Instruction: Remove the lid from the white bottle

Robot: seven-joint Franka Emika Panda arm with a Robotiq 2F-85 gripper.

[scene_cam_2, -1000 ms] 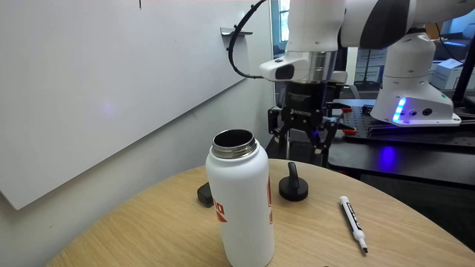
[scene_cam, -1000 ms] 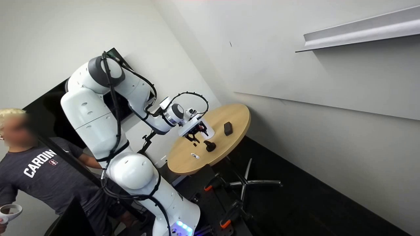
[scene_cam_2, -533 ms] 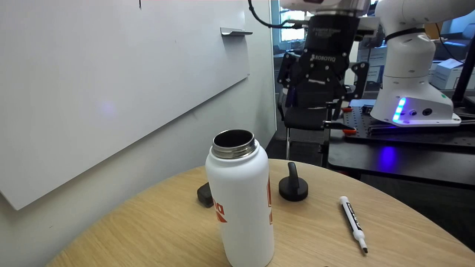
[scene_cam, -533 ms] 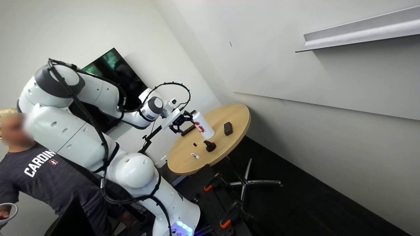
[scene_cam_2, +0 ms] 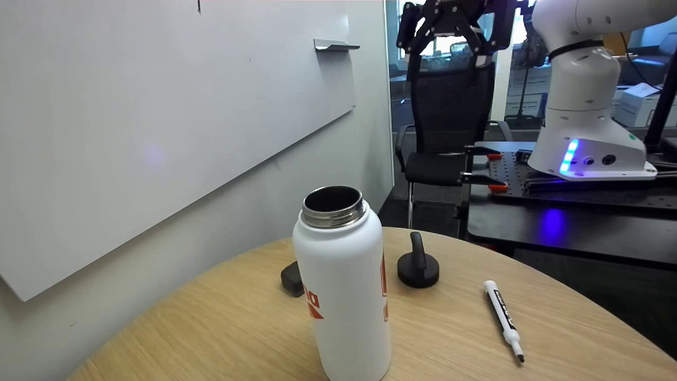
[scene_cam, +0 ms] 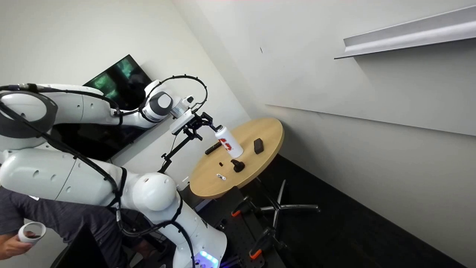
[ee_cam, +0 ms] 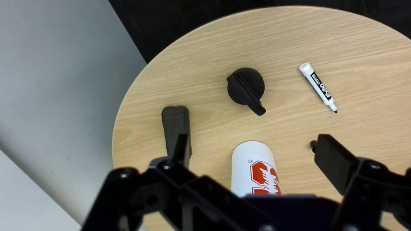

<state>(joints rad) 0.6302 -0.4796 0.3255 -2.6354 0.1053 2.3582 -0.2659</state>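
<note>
Claw (ee_cam: 253, 149) agape, lid (scene_cam_2: 418, 270) off bottle (scene_cam_2: 346, 280)

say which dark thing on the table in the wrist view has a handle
The round black lid: a handle rises from its top, while the oblong block and tiny piece show none.

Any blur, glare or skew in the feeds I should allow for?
Wrist view: lid and marker crisp, near parts of the hand soft and dark; in an exterior view, blue glare on the black table; in an exterior view, the round table looks tilted.
</note>
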